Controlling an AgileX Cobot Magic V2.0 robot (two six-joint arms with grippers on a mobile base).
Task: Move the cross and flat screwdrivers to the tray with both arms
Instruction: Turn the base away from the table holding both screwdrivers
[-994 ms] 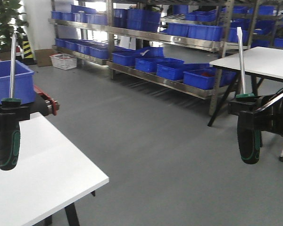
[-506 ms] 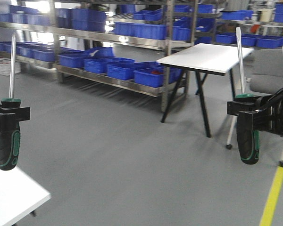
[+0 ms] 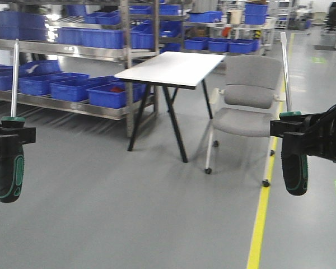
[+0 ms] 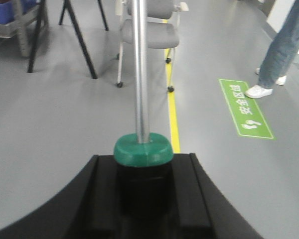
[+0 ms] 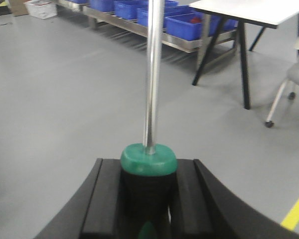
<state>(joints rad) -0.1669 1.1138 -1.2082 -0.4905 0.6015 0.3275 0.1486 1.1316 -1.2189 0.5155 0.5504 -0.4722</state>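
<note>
In the front view my left gripper [image 3: 7, 137] is shut on a screwdriver with a black and green handle [image 3: 10, 175]. It holds it upright, with the thin steel shaft [image 3: 15, 78] pointing up. My right gripper [image 3: 294, 133] is shut on a like screwdriver [image 3: 295, 171], also upright; its shaft [image 3: 284, 73] ends in a narrow tip. The left wrist view shows the green collar [image 4: 143, 149] between the jaws of the left gripper [image 4: 143, 167]. The right wrist view shows the same collar [image 5: 148, 158] in the right gripper [image 5: 148, 172]. The tray is out of view.
A white table [image 3: 171, 67] on black legs and a grey wheeled chair [image 3: 246, 101] stand ahead. Metal shelves with blue bins [image 3: 73, 84] line the left. A yellow floor line [image 3: 260, 213] runs on the right. A person's legs [image 4: 284, 45] show beside a green floor sign [image 4: 246, 107].
The whole view has swung right: the near white table has left the frame, and the far table and chair have shifted left. Both grippers keep the same hold on their screwdrivers.
</note>
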